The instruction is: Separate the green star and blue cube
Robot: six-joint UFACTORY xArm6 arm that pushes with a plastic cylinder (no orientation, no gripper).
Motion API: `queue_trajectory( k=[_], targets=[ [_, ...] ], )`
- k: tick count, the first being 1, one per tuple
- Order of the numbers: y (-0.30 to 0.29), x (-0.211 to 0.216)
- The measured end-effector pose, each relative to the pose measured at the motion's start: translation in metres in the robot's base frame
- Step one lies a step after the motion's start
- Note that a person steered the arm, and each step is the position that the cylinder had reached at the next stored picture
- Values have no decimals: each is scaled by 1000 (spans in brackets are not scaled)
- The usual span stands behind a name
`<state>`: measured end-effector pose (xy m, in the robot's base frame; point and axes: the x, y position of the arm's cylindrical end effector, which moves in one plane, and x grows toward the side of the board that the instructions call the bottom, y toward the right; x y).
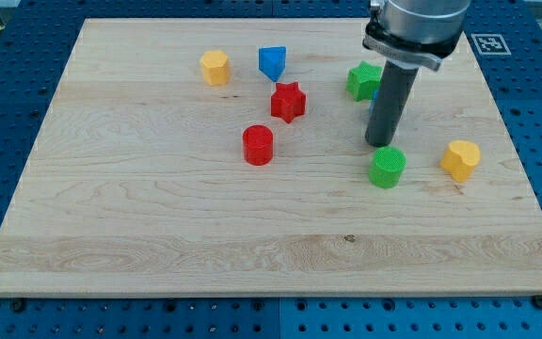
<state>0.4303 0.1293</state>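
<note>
The green star (361, 80) lies near the view's top right of the wooden board (158, 226). The blue cube (373, 106) is mostly hidden behind my rod; only a thin blue sliver shows just below and right of the star, seemingly touching it. My tip (379, 144) rests on the board just below the cube and just above a green cylinder (387, 167).
A yellow heart (460, 159) lies right of the green cylinder. A red star (288, 102) and a red cylinder (258, 145) sit near the middle. A blue triangular block (272, 63) and a yellow block (215, 67) lie toward the view's top.
</note>
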Motion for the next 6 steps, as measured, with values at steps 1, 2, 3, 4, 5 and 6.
queue_trajectory(
  k=[1,2,3,4,5,6],
  targets=[
    [0,-29],
    [0,-52],
    [-2,-64],
    [-17,-78],
    [-27,-97],
    [-31,-112]
  ],
)
